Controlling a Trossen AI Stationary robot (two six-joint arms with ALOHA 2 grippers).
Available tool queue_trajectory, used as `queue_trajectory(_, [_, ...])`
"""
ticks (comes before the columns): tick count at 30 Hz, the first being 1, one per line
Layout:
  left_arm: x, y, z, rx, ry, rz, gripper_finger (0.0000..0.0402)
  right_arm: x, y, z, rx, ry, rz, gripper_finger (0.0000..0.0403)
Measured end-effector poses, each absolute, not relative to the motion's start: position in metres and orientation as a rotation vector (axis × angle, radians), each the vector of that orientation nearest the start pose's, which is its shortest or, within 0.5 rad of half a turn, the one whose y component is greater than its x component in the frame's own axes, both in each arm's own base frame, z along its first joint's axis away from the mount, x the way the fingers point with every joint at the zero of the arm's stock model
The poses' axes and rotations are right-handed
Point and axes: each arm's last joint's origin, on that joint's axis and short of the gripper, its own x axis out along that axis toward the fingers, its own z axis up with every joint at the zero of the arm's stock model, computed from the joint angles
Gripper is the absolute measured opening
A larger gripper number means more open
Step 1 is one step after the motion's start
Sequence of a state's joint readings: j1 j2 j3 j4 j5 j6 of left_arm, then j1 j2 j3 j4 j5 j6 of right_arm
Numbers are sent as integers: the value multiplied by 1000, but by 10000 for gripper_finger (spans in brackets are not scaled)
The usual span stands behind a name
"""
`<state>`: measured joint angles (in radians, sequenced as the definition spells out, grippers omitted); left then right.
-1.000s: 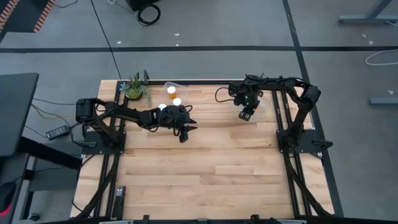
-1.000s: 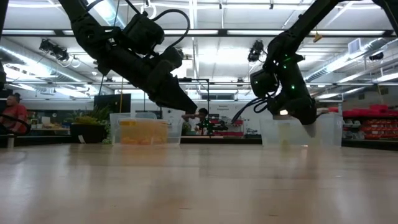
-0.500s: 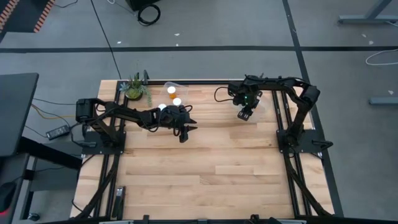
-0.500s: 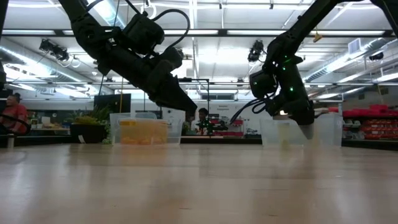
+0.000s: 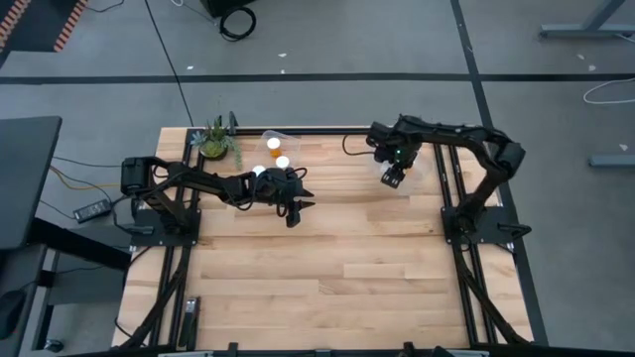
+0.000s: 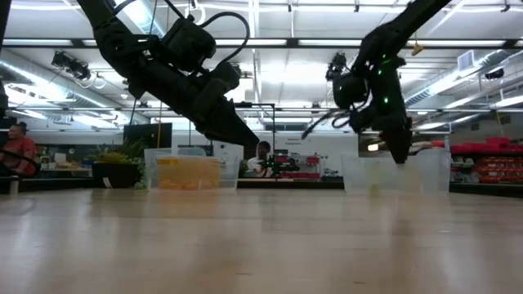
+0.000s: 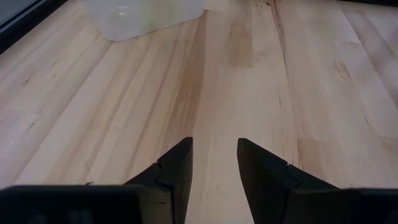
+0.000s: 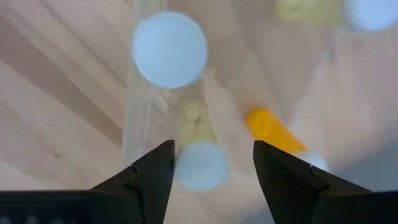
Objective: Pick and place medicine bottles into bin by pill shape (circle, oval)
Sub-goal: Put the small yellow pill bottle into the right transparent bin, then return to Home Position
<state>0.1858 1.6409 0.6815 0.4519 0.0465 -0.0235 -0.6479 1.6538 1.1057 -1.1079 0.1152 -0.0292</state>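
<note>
Table (image 5: 327, 258) pale wood planks, satin; bottles (image 8: 193, 146) translucent plastic w/ matt white caps; tub (image 7: 146, 15) clear plastic.

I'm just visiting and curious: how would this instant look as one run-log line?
right gripper: open above clear bin, bottle between its fingers | left gripper: open, empty, above table | left bin: holds bottles

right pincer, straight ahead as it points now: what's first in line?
The right pincer is open and points down into a clear tub. A white-capped medicine bottle shows between its fingers, so probably that first; depth is unclear.
</note>
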Motion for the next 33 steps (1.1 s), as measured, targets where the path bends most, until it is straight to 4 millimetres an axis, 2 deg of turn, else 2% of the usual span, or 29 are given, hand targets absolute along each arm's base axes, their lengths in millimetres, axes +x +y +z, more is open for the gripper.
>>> queue_trajectory(8, [308, 56, 154, -82, 503, 142, 145, 204, -149, 246, 358, 1353, -627, 225])
queue_trajectory(12, [308, 56, 154, -103, 501, 147, 145, 197, -131, 260, 289, 1159, -635, 225])
queue_trajectory(18, [307, 57, 159, -215, 474, 123, 136, 177, -98, 260, 236, 899, -610, 225])
queue_trajectory(28, [294, 56, 200, -181, 350, 86, 146, 154, -61, 264, 169, 541, -520, 225])
queue_trajectory(33, [279, 53, 219, -140, 297, 94, 149, 149, -49, 263, 123, 383, -454, 225])
